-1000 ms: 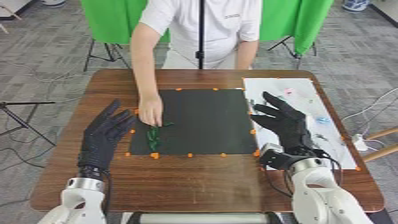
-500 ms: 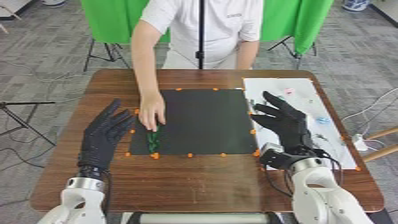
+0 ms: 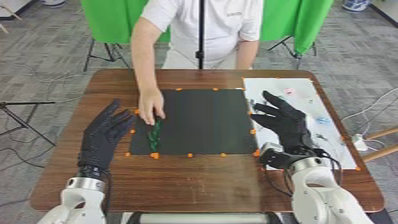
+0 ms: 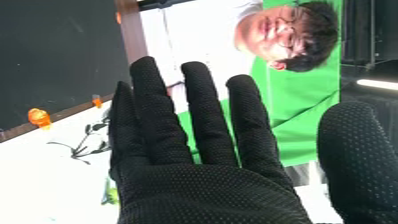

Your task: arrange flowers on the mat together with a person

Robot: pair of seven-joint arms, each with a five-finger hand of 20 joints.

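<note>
In the head view a person's hand touches the upper end of a green stem (image 3: 155, 137), which lies lengthwise near the left edge of the black mat (image 3: 204, 122). My left hand (image 3: 105, 132) is held open over the table, left of the mat. Over the mat's right edge and the white sheet (image 3: 306, 100) is my right hand (image 3: 286, 125), also open and holding nothing. In the right wrist view my right hand (image 4: 204, 192) has its fingers straight; beside it a dark leafy sprig (image 4: 82, 145) lies on the white sheet.
Orange dots (image 3: 189, 155) line the mat's edges. Small pink and blue flowers (image 3: 322, 120) lie on the white sheet at the right. The brown wooden table (image 3: 204, 182) extends in front of the mat. The person's arm reaches over the mat's far left part.
The person's hand first moved down along the green stem, then back up a little. The stem's upper end now leans a little to the right, so it lies less straight than just before. Both my hands have kept still.
</note>
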